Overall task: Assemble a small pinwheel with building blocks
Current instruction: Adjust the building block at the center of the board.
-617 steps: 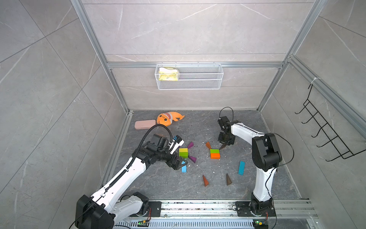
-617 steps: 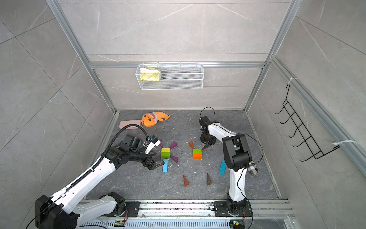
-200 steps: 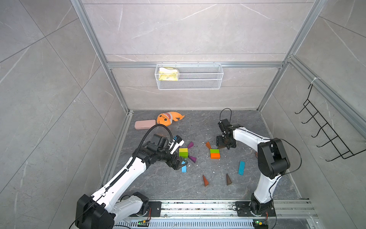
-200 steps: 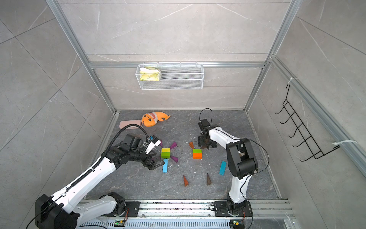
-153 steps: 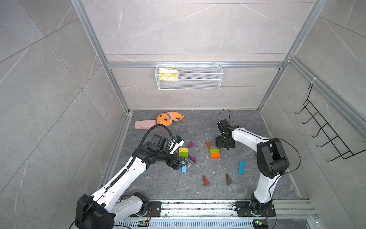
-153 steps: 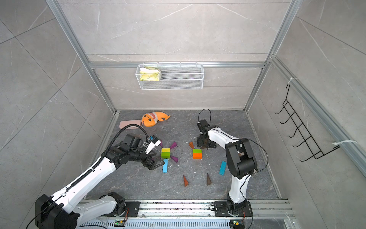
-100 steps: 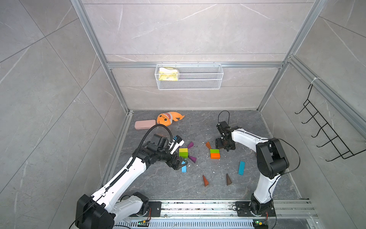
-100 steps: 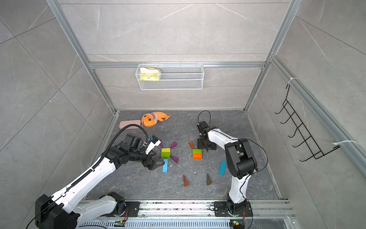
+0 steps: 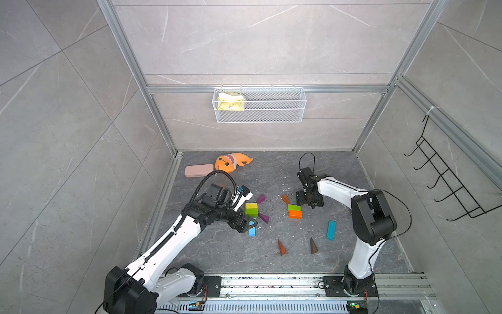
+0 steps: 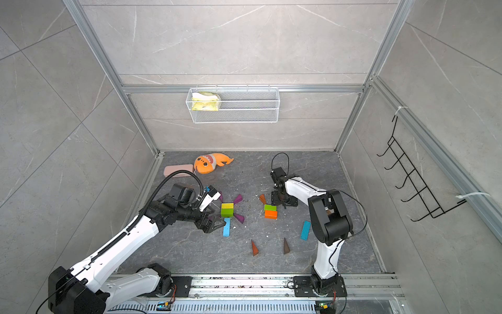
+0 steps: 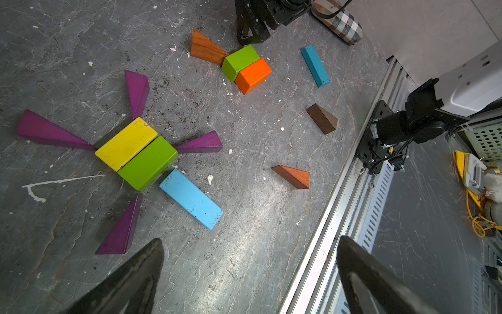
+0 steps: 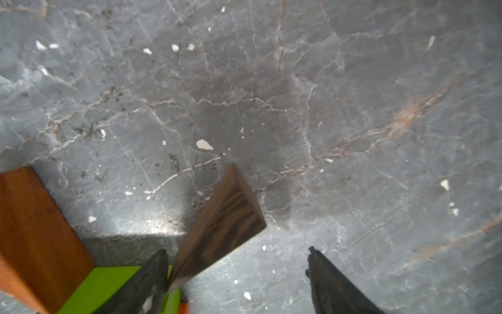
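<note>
Left gripper (image 11: 251, 240) stands wide open, empty, near the blue bar (image 11: 191, 198); right gripper (image 12: 237, 250) is spread, unclamped, brown wedge (image 12: 222, 217) lying against one finger.

Right gripper (image 12: 236, 250): wedge (image 12: 217, 225) between the fingers, close by one; brick pair (image 12: 108, 285) just outside that finger, second wedge (image 12: 35, 231) touching it.
Left gripper (image 11: 251, 239): bar (image 11: 191, 198) ahead of fingertips, other brick pair (image 11: 135, 153) just behind bar, four wedges (image 11: 199, 144) around.
</note>
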